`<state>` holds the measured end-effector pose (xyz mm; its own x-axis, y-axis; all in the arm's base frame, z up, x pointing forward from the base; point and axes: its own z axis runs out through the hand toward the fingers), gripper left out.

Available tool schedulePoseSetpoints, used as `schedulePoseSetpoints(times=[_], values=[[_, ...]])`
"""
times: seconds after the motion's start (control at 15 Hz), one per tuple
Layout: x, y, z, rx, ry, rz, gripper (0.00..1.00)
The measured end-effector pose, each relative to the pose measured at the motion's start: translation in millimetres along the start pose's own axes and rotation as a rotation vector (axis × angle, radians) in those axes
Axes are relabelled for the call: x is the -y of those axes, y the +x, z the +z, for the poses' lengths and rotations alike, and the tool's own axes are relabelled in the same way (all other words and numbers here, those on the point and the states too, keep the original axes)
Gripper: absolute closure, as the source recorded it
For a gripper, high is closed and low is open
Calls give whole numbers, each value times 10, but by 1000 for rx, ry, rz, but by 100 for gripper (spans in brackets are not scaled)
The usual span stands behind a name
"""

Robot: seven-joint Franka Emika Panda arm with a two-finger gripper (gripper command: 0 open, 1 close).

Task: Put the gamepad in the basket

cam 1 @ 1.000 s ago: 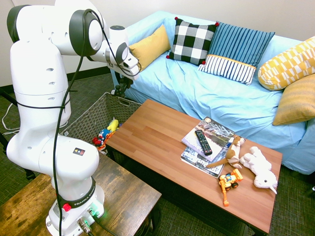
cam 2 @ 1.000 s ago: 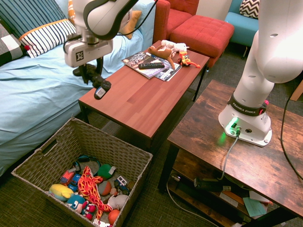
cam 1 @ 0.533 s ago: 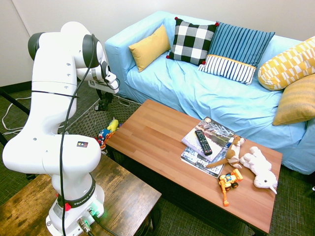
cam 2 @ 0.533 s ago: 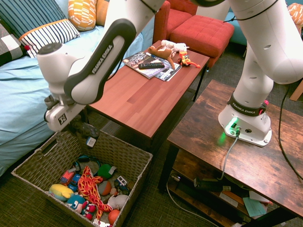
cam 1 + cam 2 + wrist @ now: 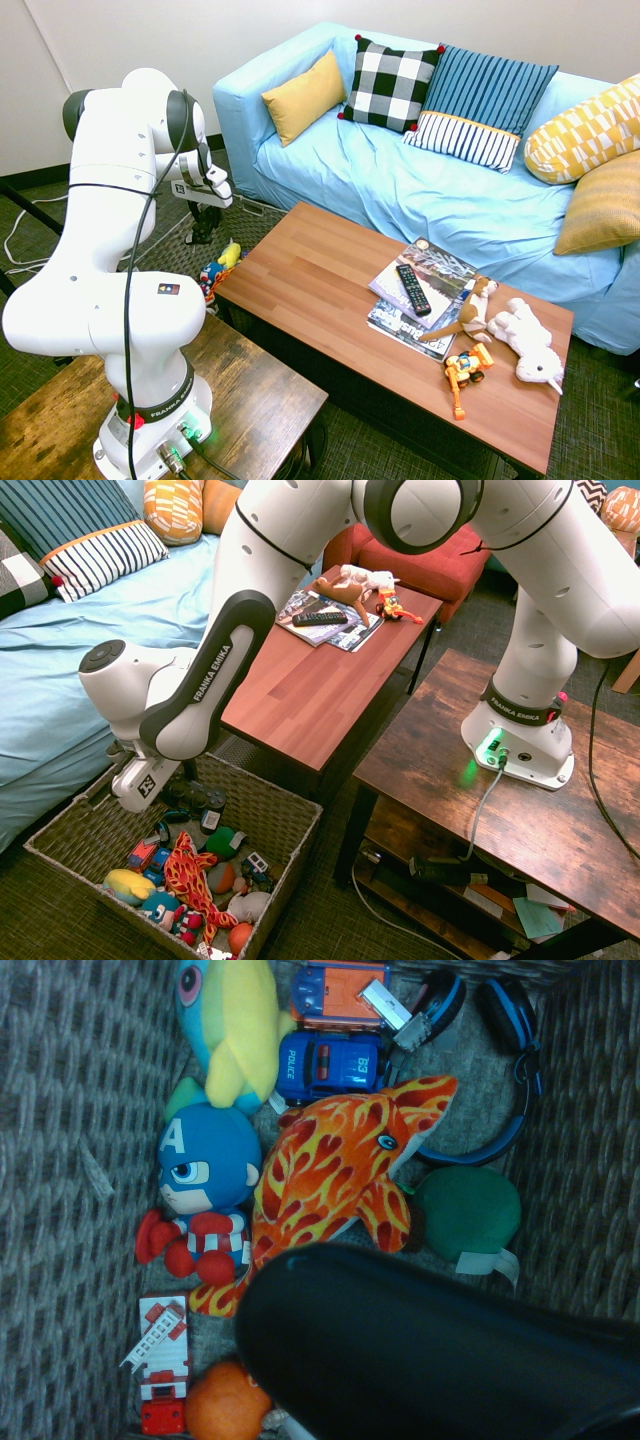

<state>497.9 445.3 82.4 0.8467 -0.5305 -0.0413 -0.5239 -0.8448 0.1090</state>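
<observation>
End effector (image 5: 192,792) now down inside the basket (image 5: 300,825), clamped on the black gamepad (image 5: 207,805).
A half second ago, the gamepad is higher, near the basket's rim; now it hangs lower over the toys, near the headphones (image 5: 510,1020). On the bench (image 5: 310,700), the remote (image 5: 320,619) stays on the magazines (image 5: 350,635).

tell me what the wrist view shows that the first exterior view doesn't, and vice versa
Only the wrist view: the headphones, blue police car and round green toy.

Only the first exterior view: the sofa, TV remote and orange toy vehicle.

Both: the basket, yellow plush and, partly, the dark gamepad.
</observation>
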Motion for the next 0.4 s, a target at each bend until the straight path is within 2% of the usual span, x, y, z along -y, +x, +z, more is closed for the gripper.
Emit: schedulePoseSetpoints(times=[0.4], values=[[16, 138, -137, 12, -19, -4, 0]])
